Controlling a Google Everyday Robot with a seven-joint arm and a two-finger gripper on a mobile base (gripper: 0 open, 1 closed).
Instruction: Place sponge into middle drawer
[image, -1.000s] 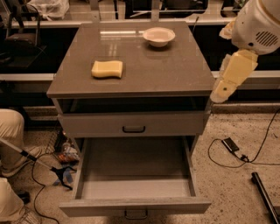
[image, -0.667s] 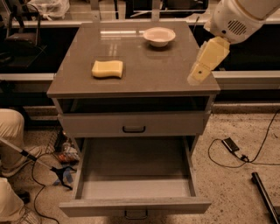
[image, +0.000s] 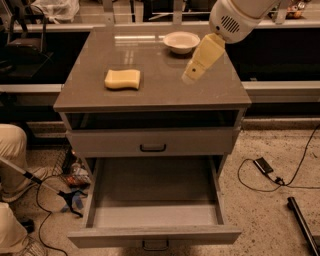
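The pale yellow sponge (image: 122, 79) lies flat on the left half of the bench (image: 165, 92), well apart from the pincer (image: 191, 75), which hovers over the right half near the white bowl (image: 181, 41), whether apart or together I cannot tell, while the middle drawer (image: 155, 235) stands open below.
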